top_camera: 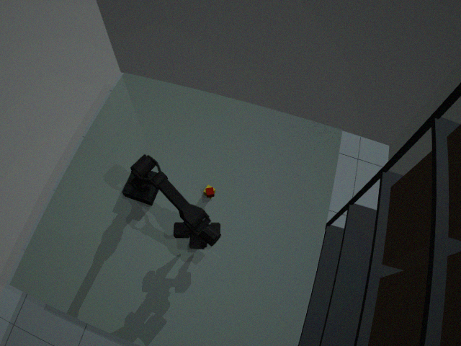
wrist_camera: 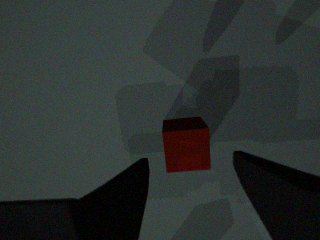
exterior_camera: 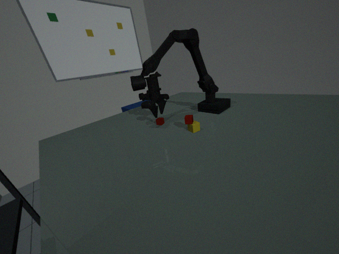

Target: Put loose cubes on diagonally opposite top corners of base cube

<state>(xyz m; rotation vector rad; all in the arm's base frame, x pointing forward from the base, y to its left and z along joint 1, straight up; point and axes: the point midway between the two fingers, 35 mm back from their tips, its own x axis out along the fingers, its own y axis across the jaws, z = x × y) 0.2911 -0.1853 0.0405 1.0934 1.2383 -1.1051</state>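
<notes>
The arm reaches out from its base and bends down to the gripper. The gripper's fingers are parted, with nothing gripped. Just below the fingertips, the loose cube, red, rests on the table; in the wrist view it appears between the two fingers, with room on both sides. From the top it is hidden by the arm. Near it, but apart, the yellow cube carries the upper cube, also red. That pair stands to one side of the gripper, and nothing visible lies between the fingers and the loose cube.

The loose cube sits flat, with no long axis to speak of. In the wrist view its sides run nearly square to the frame, with a slight slant, and one darker side shows at the top. The upper cube is turned against the yellow one, whose corners poke out beneath it.

The table is a dull grey-green, crossed by shadows of the arm. Plain walls meet behind it, with a whiteboard bearing one green note and three yellow ones. A dark rack stands beyond the table, over pale floor tiles. The room is dim
</notes>
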